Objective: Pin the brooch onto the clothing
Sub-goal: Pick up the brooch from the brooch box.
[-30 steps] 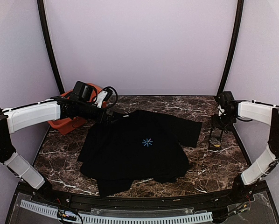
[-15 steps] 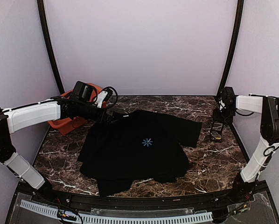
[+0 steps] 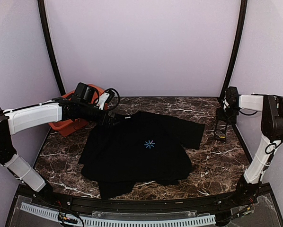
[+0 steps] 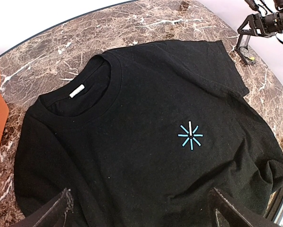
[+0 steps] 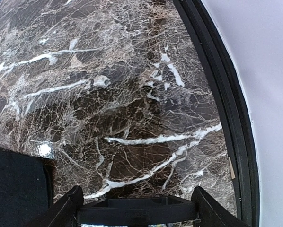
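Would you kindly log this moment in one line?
left gripper: open near T-shirt collar | right gripper: holding a dark object by right table edge | T-shirt: spread, unpinned

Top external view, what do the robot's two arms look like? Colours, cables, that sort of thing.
Both the left arm and right arm have smooth white shells on the long links and black joints. The left hand and right hand are black, two-fingered. A black cable loops by the left wrist.

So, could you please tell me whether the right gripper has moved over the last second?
Yes: the right gripper has drawn back toward the far-right frame post.
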Tool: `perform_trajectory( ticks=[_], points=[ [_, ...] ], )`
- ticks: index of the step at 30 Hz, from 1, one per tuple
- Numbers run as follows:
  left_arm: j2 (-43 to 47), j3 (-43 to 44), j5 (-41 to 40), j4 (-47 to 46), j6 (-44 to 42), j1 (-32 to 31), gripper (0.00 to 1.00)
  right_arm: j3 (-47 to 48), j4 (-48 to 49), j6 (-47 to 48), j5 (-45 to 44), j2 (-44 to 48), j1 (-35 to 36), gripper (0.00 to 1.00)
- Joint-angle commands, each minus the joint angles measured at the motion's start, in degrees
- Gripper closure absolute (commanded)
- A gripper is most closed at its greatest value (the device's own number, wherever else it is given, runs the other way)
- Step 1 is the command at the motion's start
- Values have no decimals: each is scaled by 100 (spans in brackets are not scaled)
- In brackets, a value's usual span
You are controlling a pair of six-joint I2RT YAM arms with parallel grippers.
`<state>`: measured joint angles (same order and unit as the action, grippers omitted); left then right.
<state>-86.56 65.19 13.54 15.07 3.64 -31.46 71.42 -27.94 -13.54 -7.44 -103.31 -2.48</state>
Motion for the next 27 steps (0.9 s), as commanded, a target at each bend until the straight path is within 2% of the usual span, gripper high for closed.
perform_trajectory(
  ticks=[1, 6, 13, 21, 27],
  points=[
    [-42, -69, 76, 57, -42, -9, 1, 39, 35, 57, 73, -32, -2, 22],
    [-36, -74, 81, 49, -41, -9, 1, -41, 43, 140, 41, 203, -7, 15],
    [-6, -76, 79, 53, -42, -9, 1, -435, 5, 21, -44, 744, 0, 10],
    [17, -76, 134, 38, -21, -9, 1, -1236, -27, -60, -35, 1612, 3, 10],
    [15, -71, 151, 27, -2, -9, 1, -1363, -61, -33, 12, 1508, 26, 14]
  ],
)
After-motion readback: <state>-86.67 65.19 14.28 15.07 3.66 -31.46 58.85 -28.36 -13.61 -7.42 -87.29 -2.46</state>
